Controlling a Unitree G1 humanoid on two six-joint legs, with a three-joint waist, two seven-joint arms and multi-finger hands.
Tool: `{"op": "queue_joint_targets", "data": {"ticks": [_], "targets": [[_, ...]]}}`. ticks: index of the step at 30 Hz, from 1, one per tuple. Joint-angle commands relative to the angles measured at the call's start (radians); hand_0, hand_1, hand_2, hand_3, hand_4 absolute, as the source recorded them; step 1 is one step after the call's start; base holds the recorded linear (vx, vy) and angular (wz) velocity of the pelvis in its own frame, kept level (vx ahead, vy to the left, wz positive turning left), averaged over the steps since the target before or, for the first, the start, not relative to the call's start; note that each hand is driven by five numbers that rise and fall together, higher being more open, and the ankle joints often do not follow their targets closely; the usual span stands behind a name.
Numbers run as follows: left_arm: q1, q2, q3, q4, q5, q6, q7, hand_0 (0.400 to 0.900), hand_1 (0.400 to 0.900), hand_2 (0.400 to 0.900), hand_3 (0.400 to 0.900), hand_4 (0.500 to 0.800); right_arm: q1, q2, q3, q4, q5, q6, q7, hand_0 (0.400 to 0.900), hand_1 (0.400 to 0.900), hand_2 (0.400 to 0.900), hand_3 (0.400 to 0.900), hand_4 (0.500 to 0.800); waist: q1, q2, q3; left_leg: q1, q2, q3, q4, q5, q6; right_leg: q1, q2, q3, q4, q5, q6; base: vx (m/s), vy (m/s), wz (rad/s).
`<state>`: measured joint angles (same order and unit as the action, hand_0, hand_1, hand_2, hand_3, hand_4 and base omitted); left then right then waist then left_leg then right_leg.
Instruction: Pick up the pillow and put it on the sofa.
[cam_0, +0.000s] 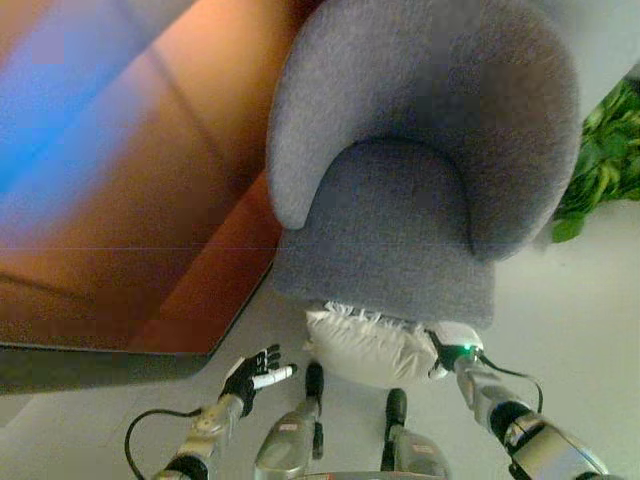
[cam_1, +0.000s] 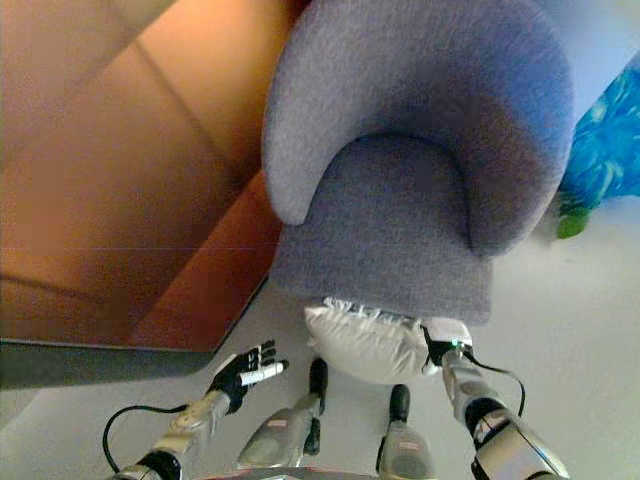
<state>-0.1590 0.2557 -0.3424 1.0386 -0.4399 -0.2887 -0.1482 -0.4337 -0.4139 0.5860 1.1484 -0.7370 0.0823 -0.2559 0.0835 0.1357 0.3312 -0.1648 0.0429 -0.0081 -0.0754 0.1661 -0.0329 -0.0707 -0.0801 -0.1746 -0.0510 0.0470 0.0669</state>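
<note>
A white, crinkled pillow (cam_0: 368, 345) lies on the floor against the front edge of a grey armchair-style sofa (cam_0: 400, 230). My right arm comes in from the lower right, and my right hand (cam_0: 440, 352) is at the pillow's right end, its fingers hidden behind the pillow. My left hand (cam_0: 252, 374) hovers over the floor to the left of the pillow, apart from it, with its fingers spread and straight.
A reddish-brown wooden panel (cam_0: 150, 220) runs along the left beside the sofa. A green plant (cam_0: 600, 165) stands at the right behind the sofa. Pale floor (cam_0: 570, 310) lies to the right of the seat.
</note>
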Motion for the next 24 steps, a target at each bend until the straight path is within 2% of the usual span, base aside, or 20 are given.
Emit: {"op": "queue_joint_targets", "data": {"ticks": [1,6,14,18,24], "targets": [[-0.097,0.022,-0.021,-0.044,-0.085,-0.077,0.016,0.9,0.9,0.9,0.9,0.8,-0.147,-0.045,0.054,0.017,0.046,0.038,-0.024,0.9,0.9,0.9,0.9,0.8,0.016,-0.02,0.054,-0.05,-0.098,-0.057,0.041,-0.109,0.034,-0.164,-0.017,0.027,0.154,-0.05,-0.006,-0.03,0.043,0.04],[-0.121,0.017,-0.041,-0.067,-0.118,-0.096,0.035,0.9,0.9,0.9,0.9,0.8,-0.217,-0.062,0.067,0.039,0.043,0.03,-0.01,0.9,0.9,0.9,0.9,0.8,0.021,0.008,0.088,-0.116,-0.111,-0.051,0.066,-0.095,0.035,-0.237,-0.026,0.024,0.188,-0.047,-0.009,-0.02,0.035,0.05],[-0.168,0.004,-0.067,-0.09,-0.155,-0.123,0.073,0.9,0.9,0.9,0.9,0.8,-0.303,-0.073,0.084,0.058,0.05,0.04,0.01,0.9,0.9,0.9,0.9,0.8,0.024,0.028,0.129,-0.199,-0.127,-0.031,0.088,-0.071,0.039,-0.341,-0.043,0.011,0.232,-0.028,-0.002,-0.02,0.027,0.04],[-0.169,0.004,-0.076,-0.102,-0.174,-0.146,0.069,0.9,0.9,0.9,0.9,0.8,-0.329,-0.079,0.084,0.062,0.053,0.033,0.013,0.9,0.9,0.9,0.9,0.8,0.028,0.034,0.138,-0.221,-0.127,-0.023,0.095,-0.068,0.039,-0.369,-0.047,0.006,0.246,-0.027,0.0,0.0,0.027,0.0],[-0.203,-0.006,-0.086,-0.124,-0.175,-0.153,0.099,0.9,0.9,0.9,0.9,0.8,-0.389,-0.093,0.083,0.074,0.044,0.052,0.03,0.9,0.9,0.9,0.9,0.8,0.028,0.049,0.164,-0.29,-0.134,-0.009,0.114,-0.047,0.034,-0.445,-0.057,0.0,0.263,-0.001,0.006,-0.02,-0.003,0.05]]}}
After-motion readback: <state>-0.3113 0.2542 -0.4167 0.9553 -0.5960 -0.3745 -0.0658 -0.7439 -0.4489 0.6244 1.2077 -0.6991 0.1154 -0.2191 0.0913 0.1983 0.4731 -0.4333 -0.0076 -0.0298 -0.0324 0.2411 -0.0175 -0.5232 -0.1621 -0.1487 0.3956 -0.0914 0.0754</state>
